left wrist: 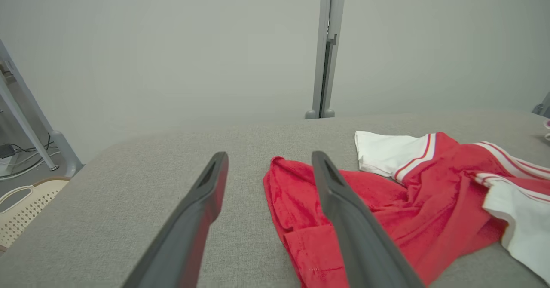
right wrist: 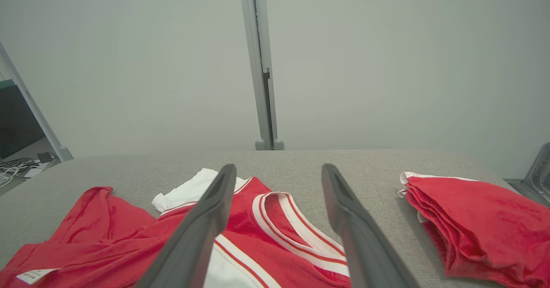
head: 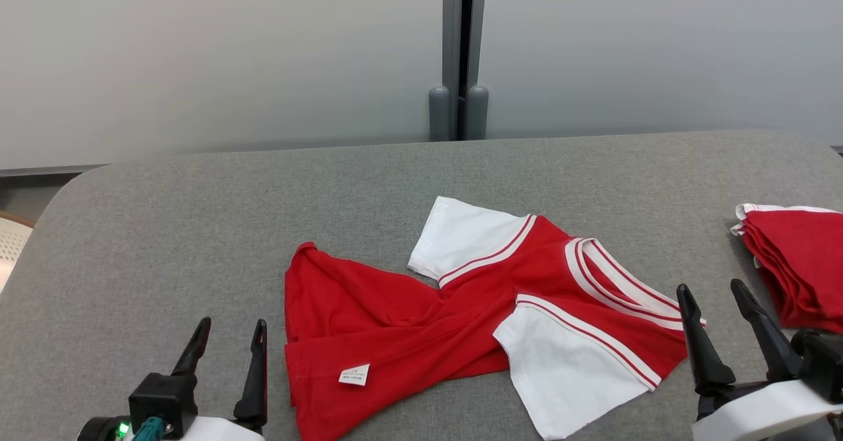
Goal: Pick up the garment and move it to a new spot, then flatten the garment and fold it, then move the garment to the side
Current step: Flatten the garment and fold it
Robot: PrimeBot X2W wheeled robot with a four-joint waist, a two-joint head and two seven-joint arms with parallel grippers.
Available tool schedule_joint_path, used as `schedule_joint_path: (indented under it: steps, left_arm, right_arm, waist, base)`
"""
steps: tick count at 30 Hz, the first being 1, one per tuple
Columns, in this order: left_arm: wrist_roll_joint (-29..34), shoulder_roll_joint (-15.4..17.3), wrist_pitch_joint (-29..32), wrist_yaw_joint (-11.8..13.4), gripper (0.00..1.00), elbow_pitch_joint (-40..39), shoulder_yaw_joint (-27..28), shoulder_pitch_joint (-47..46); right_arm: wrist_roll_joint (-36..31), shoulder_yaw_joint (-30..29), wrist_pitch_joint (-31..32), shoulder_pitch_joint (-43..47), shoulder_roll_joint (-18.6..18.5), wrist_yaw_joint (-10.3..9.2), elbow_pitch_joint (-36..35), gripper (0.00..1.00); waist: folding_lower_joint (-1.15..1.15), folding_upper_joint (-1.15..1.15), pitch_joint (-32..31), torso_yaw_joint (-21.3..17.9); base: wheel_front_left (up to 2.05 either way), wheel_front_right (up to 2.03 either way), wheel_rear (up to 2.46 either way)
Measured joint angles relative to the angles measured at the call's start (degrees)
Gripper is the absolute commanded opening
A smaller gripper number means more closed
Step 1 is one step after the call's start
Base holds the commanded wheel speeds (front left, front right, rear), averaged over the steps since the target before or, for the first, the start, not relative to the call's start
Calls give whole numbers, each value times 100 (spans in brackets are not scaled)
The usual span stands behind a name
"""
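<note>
Both released: L hand (head: 233,322), R hand (head: 709,285) | garment (head: 421,322) crumpled btwn them

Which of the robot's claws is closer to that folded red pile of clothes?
The right gripper: it sits just beside the folded red pile. The left gripper is to the left of the crumpled shirt.
</note>
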Motion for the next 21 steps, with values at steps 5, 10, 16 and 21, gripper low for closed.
schedule_joint_path:
  steps: [5,10,16,21]
  left_arm:
    - [-287,-48,645,-266,100,338,-271,-43]
    - [-572,-204,1037,-661,100,943,-539,-221]
    - [-801,-346,1087,-938,100,1752,-564,-563]
    - [-869,-430,967,-1071,80,2148,-573,-788]
  right_arm:
    - [37,15,-25,-1,36,0,23,100]
    - [46,82,-16,-30,64,0,62,100]
    - [46,86,-24,-118,114,0,134,100]
    - [51,104,-25,-166,129,0,166,100]
  waist:
    - [0,0,80,14]
    - [0,0,227,-17]
    - [0,0,412,-42]
    - [0,0,485,-56]
  base:
    - [0,0,0]
    - [0,0,0]
    - [0,0,0]
    - [0,0,0]
